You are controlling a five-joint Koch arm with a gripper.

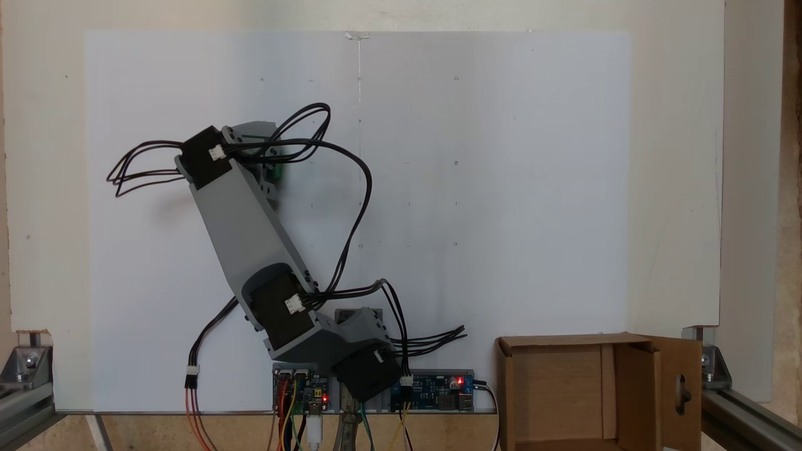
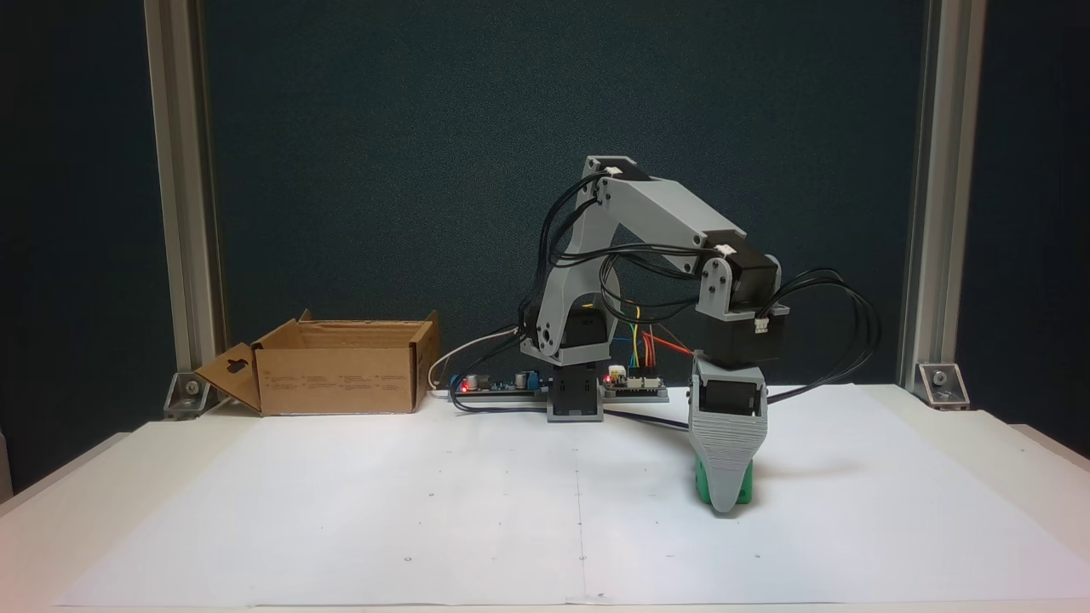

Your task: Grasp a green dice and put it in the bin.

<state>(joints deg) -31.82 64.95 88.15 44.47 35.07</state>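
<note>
While my gripper [image 2: 725, 498] stands low over the green dice [image 2: 703, 485], I can't tell if my fingers are clamped. I should squeeze squarely, lift straight, then swing to the bin [image 2: 341, 366] far left.

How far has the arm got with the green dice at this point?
Done: the gripper is down at the green dice on the white paper. In hand: the grasp; whether the jaws have closed cannot be told, since one hides the other. Left: lifting, carrying across and dropping it into the cardboard box, which holds no dice yet.
</note>
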